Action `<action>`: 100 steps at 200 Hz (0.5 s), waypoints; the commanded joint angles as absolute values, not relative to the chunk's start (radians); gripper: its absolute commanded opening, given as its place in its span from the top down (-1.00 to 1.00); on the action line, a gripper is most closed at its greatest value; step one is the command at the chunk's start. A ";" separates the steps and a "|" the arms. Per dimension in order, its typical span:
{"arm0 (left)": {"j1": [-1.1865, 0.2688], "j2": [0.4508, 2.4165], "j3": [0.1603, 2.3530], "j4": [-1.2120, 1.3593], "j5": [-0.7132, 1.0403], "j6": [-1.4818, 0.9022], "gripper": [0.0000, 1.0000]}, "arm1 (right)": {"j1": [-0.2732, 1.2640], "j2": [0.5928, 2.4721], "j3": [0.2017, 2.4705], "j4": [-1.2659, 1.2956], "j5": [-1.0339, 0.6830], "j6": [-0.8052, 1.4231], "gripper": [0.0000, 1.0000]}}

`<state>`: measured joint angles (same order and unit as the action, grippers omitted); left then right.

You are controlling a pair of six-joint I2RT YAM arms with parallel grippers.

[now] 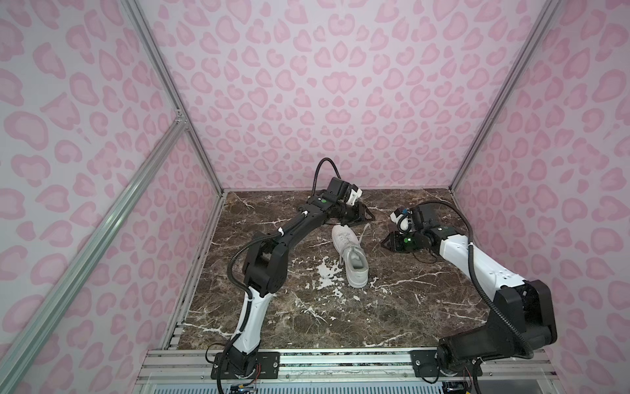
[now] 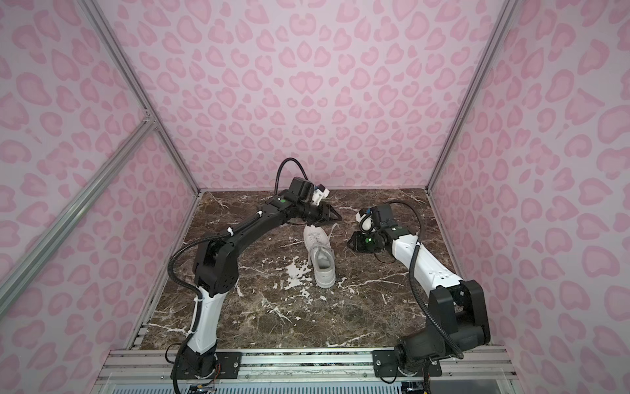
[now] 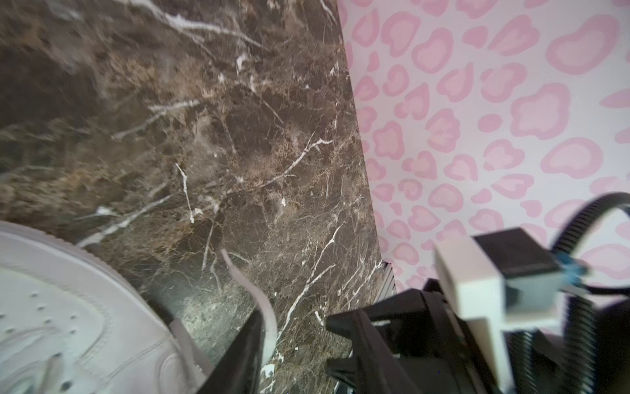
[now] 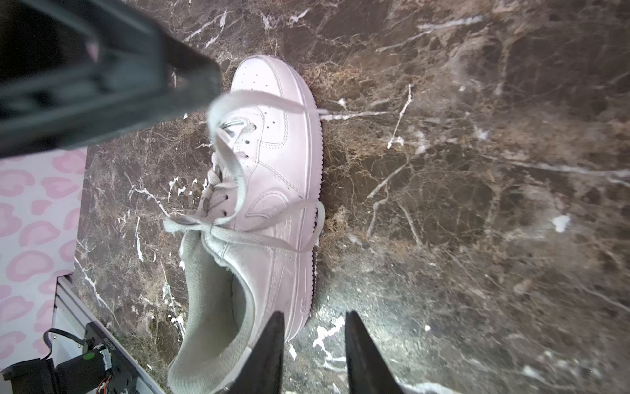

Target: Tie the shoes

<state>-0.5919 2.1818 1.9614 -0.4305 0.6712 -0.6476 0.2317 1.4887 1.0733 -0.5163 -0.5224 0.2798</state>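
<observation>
The white shoe (image 1: 351, 259) lies in the middle of the bench (image 1: 426, 307) — heel close to the robot, toe pointing away, so its long side runs near to far. Just right of it hangs the right end effector (image 4: 315, 315), fingers apart and empty. Past the toe sits the left end effector (image 1: 368, 215); a lace (image 3: 269, 320) lies along one finger, and the fingers are apart. No bow shows yet — that lace looks like the next thing to grab.

No text, label, brand or number can be read anywhere here.
</observation>
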 commanded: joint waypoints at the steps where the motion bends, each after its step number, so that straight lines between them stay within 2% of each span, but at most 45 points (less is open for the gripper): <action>1: -0.578 2.164 1.973 -0.504 0.659 -0.547 0.08 | 0.242 1.508 1.043 -0.374 -0.576 0.374 0.32; 54: -0.568 2.190 2.044 -0.522 0.695 -0.539 0.07 | 0.282 1.578 1.001 -0.157 -0.643 0.504 0.28; 100: -0.549 2.100 1.971 -0.720 0.573 -0.345 0.07 | 0.273 1.618 1.004 -0.117 -0.617 0.578 0.28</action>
<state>-0.5621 2.1723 2.0216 -0.5789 0.6483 -0.4828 0.2790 1.6108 1.0042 -0.1753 -0.6270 0.5297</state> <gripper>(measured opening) 0.467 0.360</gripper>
